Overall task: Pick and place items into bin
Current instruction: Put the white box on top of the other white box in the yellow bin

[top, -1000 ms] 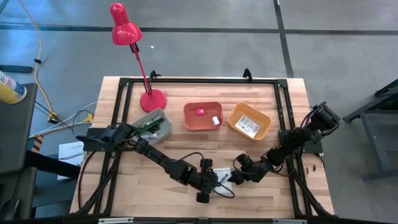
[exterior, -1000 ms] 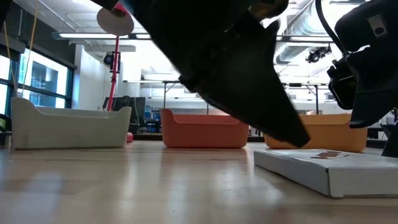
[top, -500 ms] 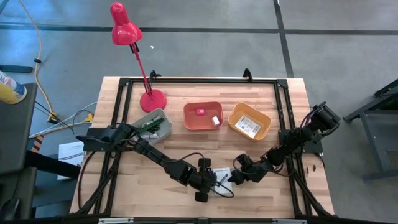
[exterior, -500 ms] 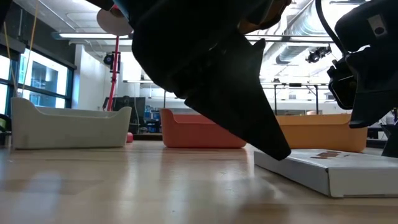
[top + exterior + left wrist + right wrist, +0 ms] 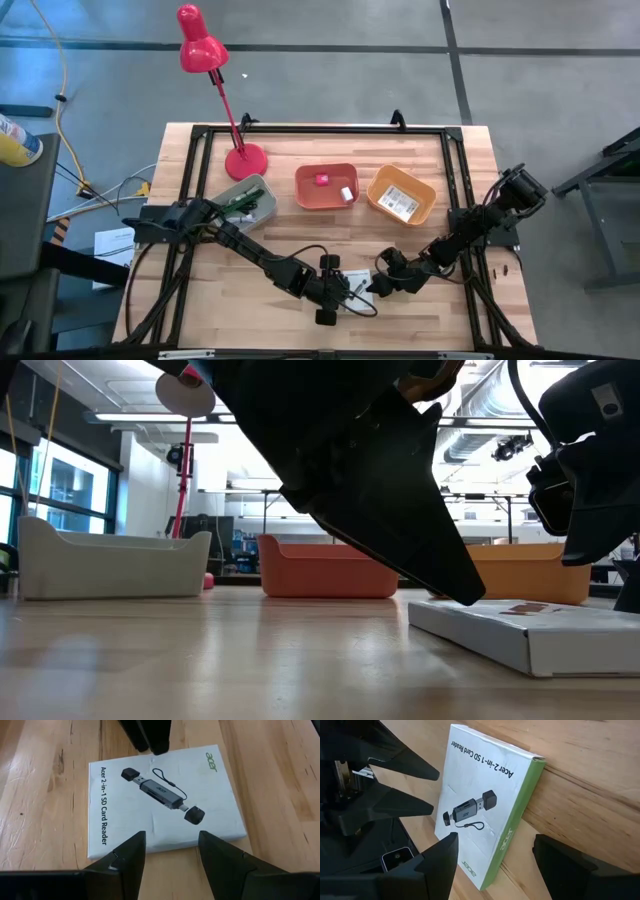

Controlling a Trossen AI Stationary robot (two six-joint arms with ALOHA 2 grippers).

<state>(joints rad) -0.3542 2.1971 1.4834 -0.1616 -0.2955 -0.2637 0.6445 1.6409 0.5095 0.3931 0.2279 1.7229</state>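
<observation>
Low view: left gripper (image 5: 440, 575) (a dark mass) hides box (image 5: 530, 630) edge.

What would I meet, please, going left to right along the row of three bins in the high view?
Grey bin → red-orange bin → yellow bin.

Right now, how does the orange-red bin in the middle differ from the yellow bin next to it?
The orange-red bin sits square to the table edge, while the yellow bin is turned at an angle. The orange-red bin holds a tiny pink block and a small white piece; the yellow bin holds a white card with dark print. Both are open-topped, similar in size, and stand in the same row on the table.
</observation>
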